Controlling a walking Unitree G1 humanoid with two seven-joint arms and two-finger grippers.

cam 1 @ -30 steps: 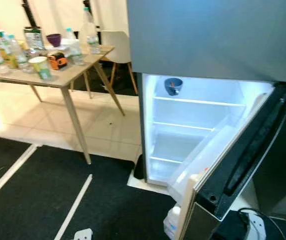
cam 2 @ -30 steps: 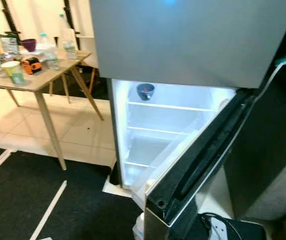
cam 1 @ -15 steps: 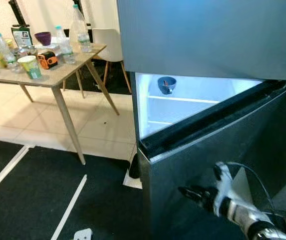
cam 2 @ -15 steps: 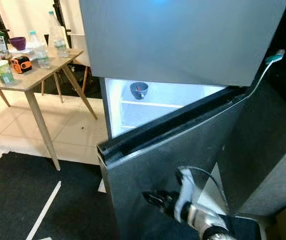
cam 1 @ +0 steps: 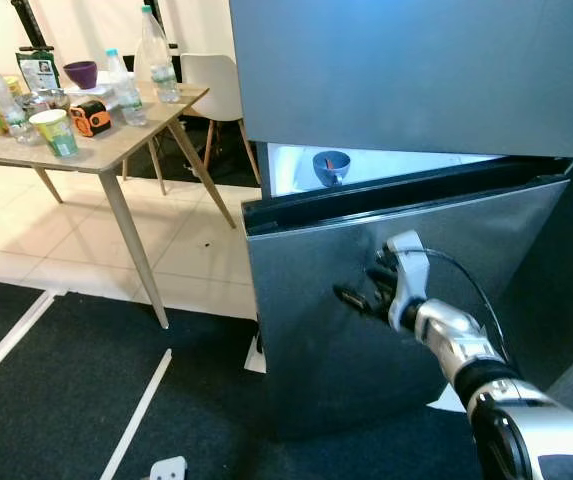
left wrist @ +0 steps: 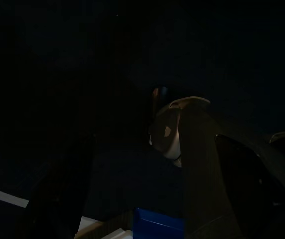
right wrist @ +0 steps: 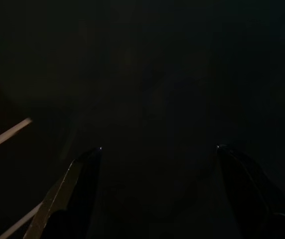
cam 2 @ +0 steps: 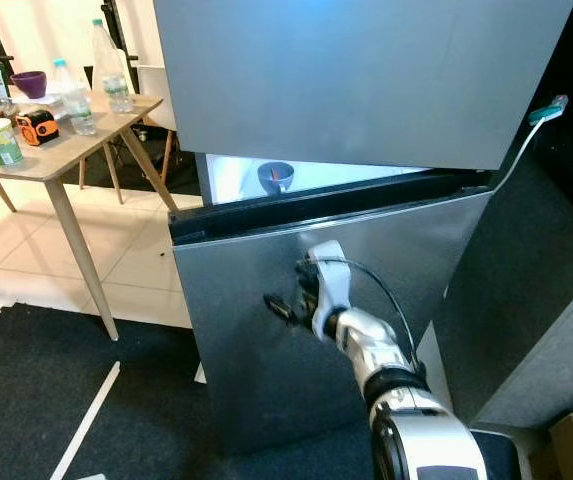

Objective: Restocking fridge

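Right end effector (cam 1: pixel 358 293), fingers spread wide, empty, pressed against lower fridge door (cam 1: pixel 306 340) to push it shut. Door nearly closed; blue bowl (cam 1: pixel 331 166) on lit shelf inside.

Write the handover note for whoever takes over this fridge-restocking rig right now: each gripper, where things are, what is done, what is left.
Right gripper: jaws open, pressed against the lower fridge door.
Left gripper: idle, in the dark.
Door nearly shut; a lit gap shows a blue bowl on the top shelf.
Bottles and cups stand on the wooden table.
Left: finish closing the door.
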